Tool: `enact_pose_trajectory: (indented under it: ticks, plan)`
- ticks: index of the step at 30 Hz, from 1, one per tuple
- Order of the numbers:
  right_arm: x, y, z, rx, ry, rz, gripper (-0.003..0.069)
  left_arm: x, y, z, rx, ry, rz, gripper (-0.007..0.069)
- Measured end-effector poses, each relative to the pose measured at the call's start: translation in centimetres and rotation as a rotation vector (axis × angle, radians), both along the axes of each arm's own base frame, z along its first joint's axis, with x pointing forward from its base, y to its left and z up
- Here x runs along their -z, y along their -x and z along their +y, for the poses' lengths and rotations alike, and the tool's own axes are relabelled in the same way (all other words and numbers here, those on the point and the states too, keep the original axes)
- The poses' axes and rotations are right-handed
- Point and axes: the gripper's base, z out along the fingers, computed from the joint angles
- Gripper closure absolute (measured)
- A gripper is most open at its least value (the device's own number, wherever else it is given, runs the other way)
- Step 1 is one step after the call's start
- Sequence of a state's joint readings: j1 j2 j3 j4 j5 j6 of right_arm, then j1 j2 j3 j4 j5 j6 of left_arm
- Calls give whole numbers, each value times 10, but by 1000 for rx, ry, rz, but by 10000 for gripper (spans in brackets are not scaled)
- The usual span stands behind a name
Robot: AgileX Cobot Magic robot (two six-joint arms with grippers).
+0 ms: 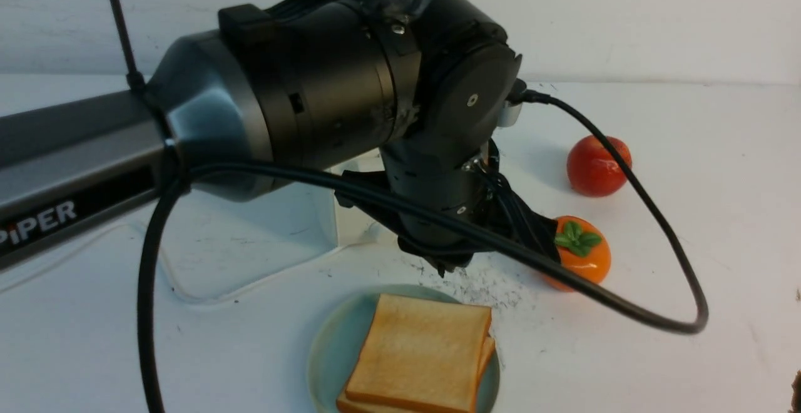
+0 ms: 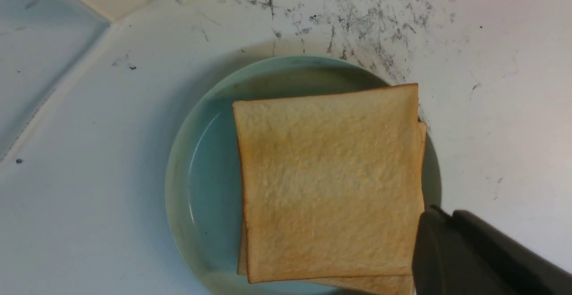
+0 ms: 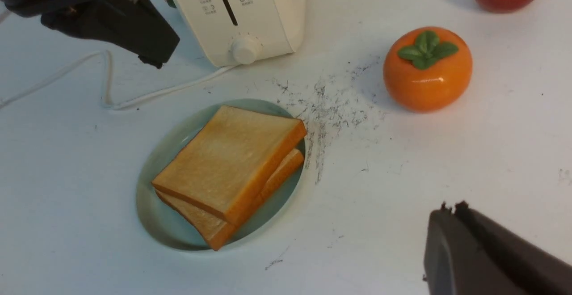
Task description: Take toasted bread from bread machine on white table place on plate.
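Two slices of toasted bread (image 1: 419, 350) lie stacked on the pale blue-green plate (image 1: 328, 344) on the white table (image 1: 688, 244), the upper slice (image 3: 228, 156) skewed over the lower one (image 3: 281, 172). The cream bread machine (image 3: 241, 13) stands just behind the plate; in the front view my left arm hides most of it. My left gripper (image 1: 447, 268) hangs shut and empty above the plate's far edge, its tips (image 2: 440, 214) beside the toast's corner (image 2: 330, 179). My right gripper (image 3: 451, 208) is shut and empty over bare table, to the right of the plate (image 3: 156, 205).
An orange persimmon toy (image 1: 582, 256) and a red apple toy (image 1: 597, 166) sit right of the toaster. The toaster's white cord (image 3: 134, 100) runs off to the left. Dark scuffs (image 3: 330, 103) mark the table between plate and persimmon. A black cable (image 1: 657, 225) loops from my left wrist.
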State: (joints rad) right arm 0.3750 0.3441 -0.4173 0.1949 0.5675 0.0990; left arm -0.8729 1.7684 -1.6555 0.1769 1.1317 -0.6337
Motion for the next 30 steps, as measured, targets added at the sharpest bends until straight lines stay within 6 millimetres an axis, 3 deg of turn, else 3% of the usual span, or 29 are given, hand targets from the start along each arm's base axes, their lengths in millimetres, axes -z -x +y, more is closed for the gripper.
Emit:
enact_pose_trajectory:
  ticks: [21,24,30]
  plan:
    - [5,0,-1,6,-6,-14,661,2,3,4,-11,-45,39,638]
    - [23,4,-3,22,-11,-34,659,2,3,4,-11,-46,40,638]
    - [79,16,-21,213,35,-95,655,2,3,4,-10,-44,38,638]
